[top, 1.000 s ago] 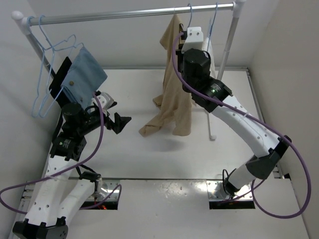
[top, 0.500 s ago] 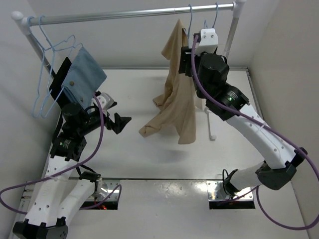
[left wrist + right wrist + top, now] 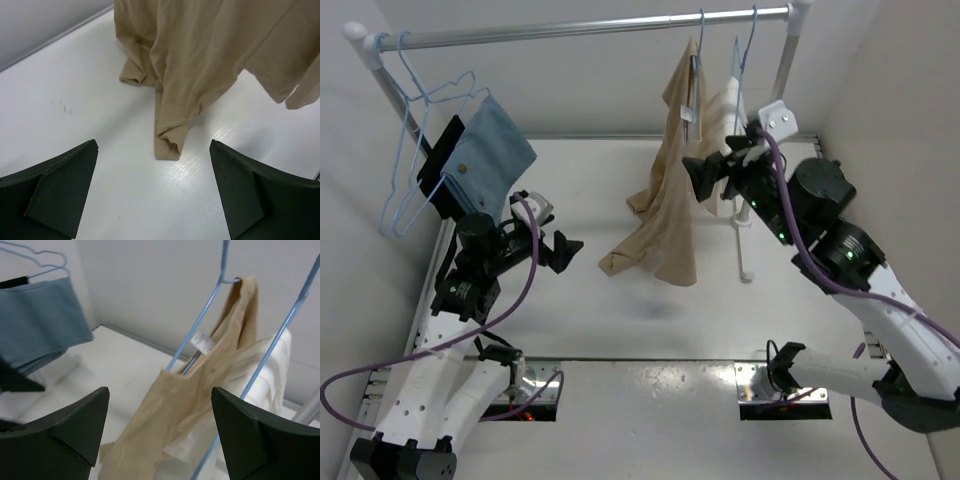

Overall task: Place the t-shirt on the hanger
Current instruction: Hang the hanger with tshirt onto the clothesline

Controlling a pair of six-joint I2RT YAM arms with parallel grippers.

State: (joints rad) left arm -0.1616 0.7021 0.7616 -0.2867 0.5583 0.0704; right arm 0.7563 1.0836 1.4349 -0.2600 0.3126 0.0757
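The tan t-shirt [image 3: 675, 190] hangs from the light-blue hanger [image 3: 696, 75], whose hook sits on the rail; its lower end trails onto the table. In the right wrist view the hanger's wire [image 3: 200, 320] runs into the t-shirt's neck [image 3: 195, 395]. My right gripper [image 3: 713, 172] is open just right of the t-shirt, holding nothing, as the right wrist view [image 3: 160, 392] confirms. My left gripper [image 3: 558, 250] is open low on the left, apart from the cloth. In the left wrist view [image 3: 153, 167] it faces the t-shirt's hem [image 3: 200, 60].
A second blue hanger carries a white cloth [image 3: 725, 110] right beside the t-shirt, seen also as white cloth [image 3: 277, 370]. Blue cloth [image 3: 490, 155] and bare blue hangers [image 3: 415, 130] hang at the rail's left end. The rack's post [image 3: 785, 70] and white foot [image 3: 745, 260] stand at right.
My right gripper has opened, let go near the hanger's top and drawn back down and to the right. The t-shirt now hangs free and has swung slightly. The left arm barely moved.
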